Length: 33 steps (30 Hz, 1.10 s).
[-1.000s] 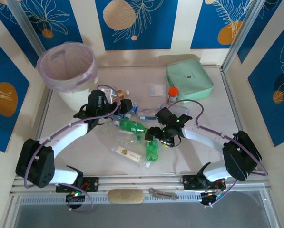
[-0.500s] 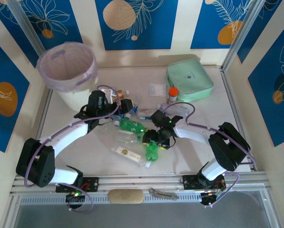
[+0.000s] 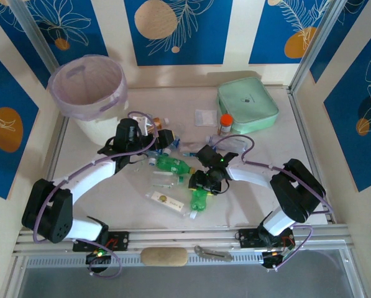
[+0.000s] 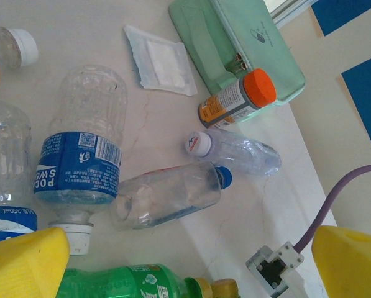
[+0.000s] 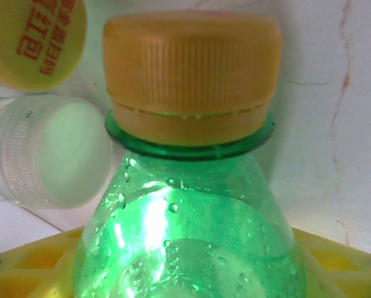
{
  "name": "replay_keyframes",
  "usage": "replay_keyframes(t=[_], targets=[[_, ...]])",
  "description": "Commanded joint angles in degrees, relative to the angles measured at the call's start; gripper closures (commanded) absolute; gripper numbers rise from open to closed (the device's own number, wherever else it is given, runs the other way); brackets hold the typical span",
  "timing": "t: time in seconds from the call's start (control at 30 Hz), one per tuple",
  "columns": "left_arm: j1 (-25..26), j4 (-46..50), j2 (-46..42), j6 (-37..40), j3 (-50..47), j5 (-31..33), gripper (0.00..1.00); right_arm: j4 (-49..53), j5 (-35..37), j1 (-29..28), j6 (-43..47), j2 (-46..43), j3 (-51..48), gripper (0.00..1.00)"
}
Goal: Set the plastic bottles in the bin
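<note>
The right arm [image 3: 253, 172] had folded inward and the right tool [image 3: 202, 183] had narrowed around the capped end of a green bottle [image 3: 199, 200] lying near-to-far on the worktop [image 3: 235, 208], gripped or not I could not tell, well apart from the bag-lined bin [image 3: 89, 93], while the left tool [image 3: 165, 140] hung spread wide.
</note>
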State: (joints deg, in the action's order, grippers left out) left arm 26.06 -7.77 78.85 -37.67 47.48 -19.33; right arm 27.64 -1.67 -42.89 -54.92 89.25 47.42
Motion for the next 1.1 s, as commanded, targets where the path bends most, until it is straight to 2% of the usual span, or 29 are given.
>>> replay_keyframes(t=[0.0,0.27,0.43,0.53,0.73,0.87,1.07], targets=[[0.56,-1.5,0.25,-0.57,0.5,-1.24,0.0,1.0,1.03,0.35,0.18,-1.59,-0.83,0.41],[1.13,1.1,1.03,0.24,2.14,-0.91,0.0,3.69,3.18,3.75,1.85,-9.23,0.84,0.44],[3.88,2.32,2.95,1.83,4.5,-1.64,0.0,1.1,1.65,10.38,2.27,-16.93,0.75,0.45],[6.29,0.45,5.46,2.17,5.74,-4.7,0.0,-3.13,0.04,15.52,1.77,-19.9,-0.41,0.46],[12.45,-3.58,11.01,1.64,8.35,-10.58,0.0,-12.85,-5.87,23.17,-0.86,-20.25,-1.72,0.48],[15.51,-5.97,13.53,0.82,9.38,-12.42,0.0,-14.1,-7.41,24.84,0.05,-19.16,0.46,0.48],[17.34,-9.08,16.91,-0.05,11.78,-15.43,0.0,-14.98,-9.38,24.77,0.78,-17.98,2.92,0.48]])
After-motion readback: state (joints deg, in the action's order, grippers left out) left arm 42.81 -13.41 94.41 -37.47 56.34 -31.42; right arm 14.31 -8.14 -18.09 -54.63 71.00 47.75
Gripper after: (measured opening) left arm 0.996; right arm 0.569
